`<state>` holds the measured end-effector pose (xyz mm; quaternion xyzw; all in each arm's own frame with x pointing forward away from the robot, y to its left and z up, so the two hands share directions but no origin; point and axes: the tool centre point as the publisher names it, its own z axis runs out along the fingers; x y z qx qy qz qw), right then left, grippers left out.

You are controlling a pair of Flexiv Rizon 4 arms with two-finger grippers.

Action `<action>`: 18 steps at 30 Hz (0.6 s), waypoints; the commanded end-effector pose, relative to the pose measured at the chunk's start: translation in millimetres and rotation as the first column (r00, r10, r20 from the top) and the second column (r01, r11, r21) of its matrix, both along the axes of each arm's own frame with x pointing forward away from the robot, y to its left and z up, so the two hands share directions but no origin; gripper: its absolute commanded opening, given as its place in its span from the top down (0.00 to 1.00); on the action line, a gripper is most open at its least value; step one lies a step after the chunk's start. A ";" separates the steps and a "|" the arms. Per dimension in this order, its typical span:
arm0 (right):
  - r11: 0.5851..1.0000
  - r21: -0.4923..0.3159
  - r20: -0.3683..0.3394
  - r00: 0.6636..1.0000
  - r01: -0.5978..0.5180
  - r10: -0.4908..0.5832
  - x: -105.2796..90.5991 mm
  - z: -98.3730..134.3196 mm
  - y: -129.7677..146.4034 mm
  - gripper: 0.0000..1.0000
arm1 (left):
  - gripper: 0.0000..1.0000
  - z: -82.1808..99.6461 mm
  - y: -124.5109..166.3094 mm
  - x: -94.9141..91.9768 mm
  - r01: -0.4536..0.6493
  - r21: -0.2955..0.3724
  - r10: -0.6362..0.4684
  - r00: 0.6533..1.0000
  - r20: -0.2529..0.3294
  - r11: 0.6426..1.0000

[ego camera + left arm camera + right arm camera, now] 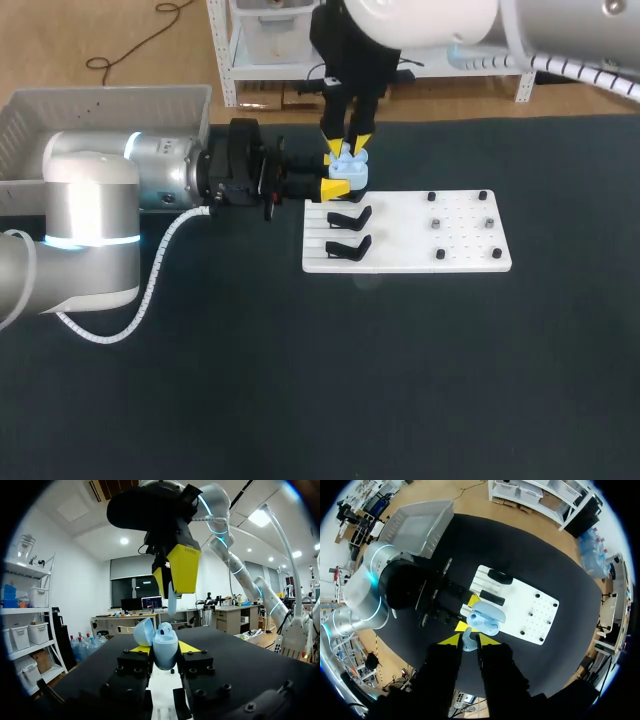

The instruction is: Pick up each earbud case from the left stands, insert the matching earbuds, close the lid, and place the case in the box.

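Observation:
My left gripper (338,184) (164,650) is shut on a light blue earbud case (350,168) (165,649), held just over the far left corner of the white board (410,240). The case's lid (144,631) stands open. Directly above it my right gripper (348,147) (469,640) points down, shut on a light blue earbud (469,641) (171,600) whose lower end hangs a little above the open case (485,618). Two empty black stands (350,217) (348,247) lie on the board's left part.
A grey box (100,120) (420,527) sits at the table's far left, behind my left arm. Several small pegs (437,223) dot the board's right half. Dark tabletop lies in front of the board.

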<state>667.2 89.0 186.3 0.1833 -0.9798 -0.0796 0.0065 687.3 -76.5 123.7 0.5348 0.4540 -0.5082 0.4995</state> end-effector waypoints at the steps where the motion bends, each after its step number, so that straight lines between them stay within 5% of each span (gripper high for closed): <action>1: 1.000 0.009 -0.007 1.000 -0.009 0.009 1.7 -3.0 -0.4 1.00 | 1.00 -0.3 0.1 -0.8 -0.003 0.000 0.003 1.000 0.002 1.000; 18: 1.000 -0.025 -0.011 1.000 -0.018 0.018 3.4 -15.3 1.7 1.00 | 1.00 -0.3 0.1 -0.8 -0.003 0.000 0.003 1.000 0.002 1.000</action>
